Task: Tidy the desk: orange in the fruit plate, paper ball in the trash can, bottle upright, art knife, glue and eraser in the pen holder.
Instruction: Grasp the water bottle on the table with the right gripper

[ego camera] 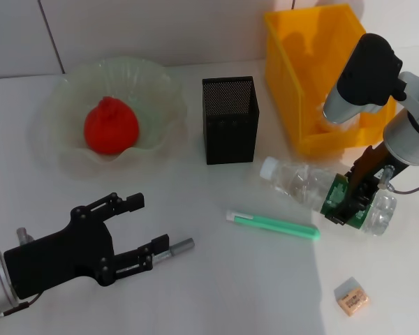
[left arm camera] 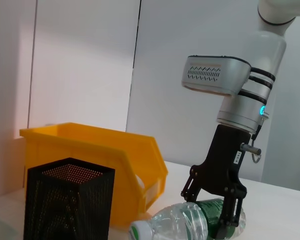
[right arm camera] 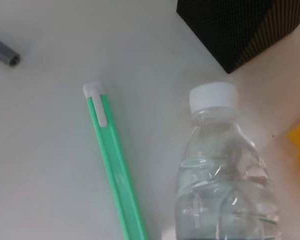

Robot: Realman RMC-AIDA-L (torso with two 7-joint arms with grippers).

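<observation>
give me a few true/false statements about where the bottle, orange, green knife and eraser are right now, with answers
1. The bottle lies on its side on the table. True.
2. The right hand is around the bottle's green label. True.
3. The orange sits inside the yellow bin. False: it is in the fruit plate.
4. The green art knife stands in the pen holder. False: it lies flat on the table, in front of the bottle.
5. The left hand holds the eraser. False: the eraser lies alone near the table's front right, far from that hand.
</observation>
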